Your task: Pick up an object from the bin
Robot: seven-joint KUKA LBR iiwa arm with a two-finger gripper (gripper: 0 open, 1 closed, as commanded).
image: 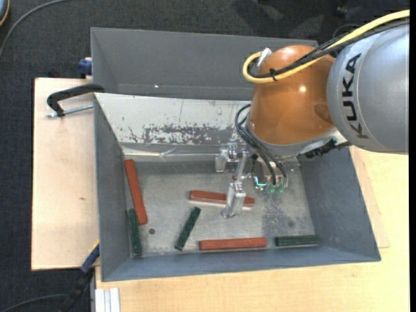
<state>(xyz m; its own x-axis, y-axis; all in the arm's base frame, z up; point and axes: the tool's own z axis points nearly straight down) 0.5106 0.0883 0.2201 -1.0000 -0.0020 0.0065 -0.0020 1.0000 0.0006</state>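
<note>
**Desk:** Where does the hand sit?

**Operator:** I see the gripper [230, 208] low inside the grey bin [338, 194], hanging under the orange wrist cover [286, 96]; its tip is right over a flat red-brown bar [207, 196], which runs crosswise beneath the gripper and sticks out mostly on the view's left of it.

**Desk:** Is it gripping that bar?

**Operator:** I cannot tell how far the hand is open; I cannot tell either whether it touches the bar or merely hangs over it, so I claim no hold.

**Desk:** What else lies near the gripper?

**Operator:** Below the gripper, toward the near wall, lies a second red-brown bar [233, 244]; down and to the view's right of the gripper, a dark green bar [297, 241] lies almost in line with that one; down and to the view's left of the gripper, a tilted dark green bar [188, 228] lies apart from the others; well to the left of the gripper, a long red-brown bar [135, 190] runs along the side wall, with another dark green bar [134, 233] just beside its lower end.
</note>
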